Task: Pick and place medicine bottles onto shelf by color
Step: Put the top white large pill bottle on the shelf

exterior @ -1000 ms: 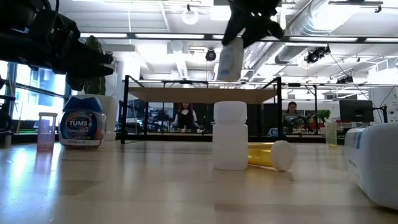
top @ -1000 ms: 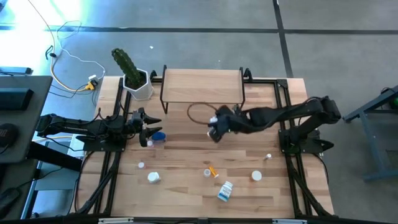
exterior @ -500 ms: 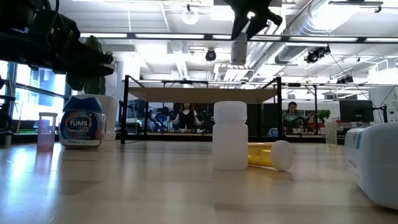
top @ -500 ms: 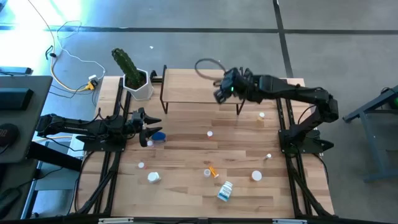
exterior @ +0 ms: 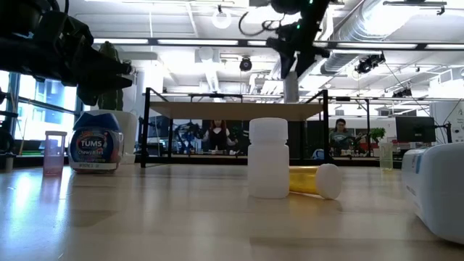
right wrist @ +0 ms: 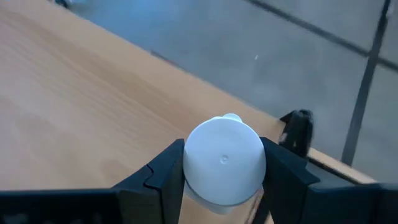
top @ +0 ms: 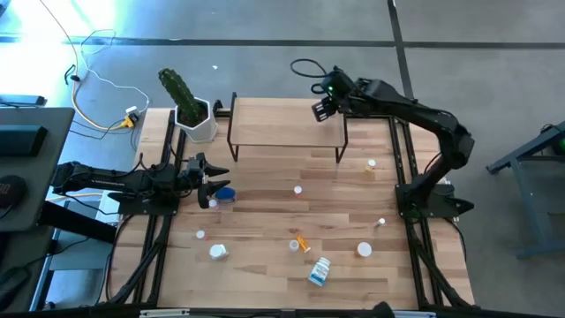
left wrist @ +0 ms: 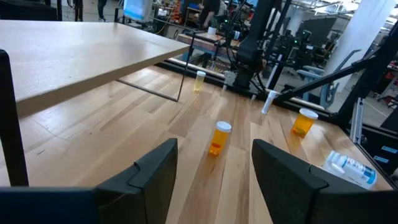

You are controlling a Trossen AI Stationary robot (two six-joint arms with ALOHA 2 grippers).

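My right gripper [top: 322, 108] is above the right end of the shelf [top: 282, 124], shut on a white medicine bottle [right wrist: 224, 160]. In the low view this bottle [exterior: 290, 81] hangs upright just over the shelf top [exterior: 217, 110]. My left gripper [top: 212, 182] waits open at the table's left side, next to a blue bottle [top: 226, 195] standing on the table. Other bottles stand or lie on the tabletop: an orange one [top: 303, 243], a white and blue one [top: 320, 271], a white one [top: 217, 252], and small vials [top: 372, 162]. My right gripper pinches the white bottle between its two fingers [right wrist: 163, 169], one on each side of its upper body just under the cap [right wrist: 224, 155]. The fingers come from above, pointing down. The bottle hangs upright below them, lifted clear of the table, over the shelf plank [right wrist: 93, 106].
A white hexagonal pot with a green cactus [top: 187, 106] stands at the shelf's left end. Black frame rails [top: 408, 168] run along both table sides. In the low view a white bottle [exterior: 268, 158] stands and an orange one [exterior: 308, 180] lies close in front.
My right gripper has carried the white bottle from above the table's middle up and toward the far edge, ending over the shelf's right end. The bottle was tilted at first and now hangs upright.
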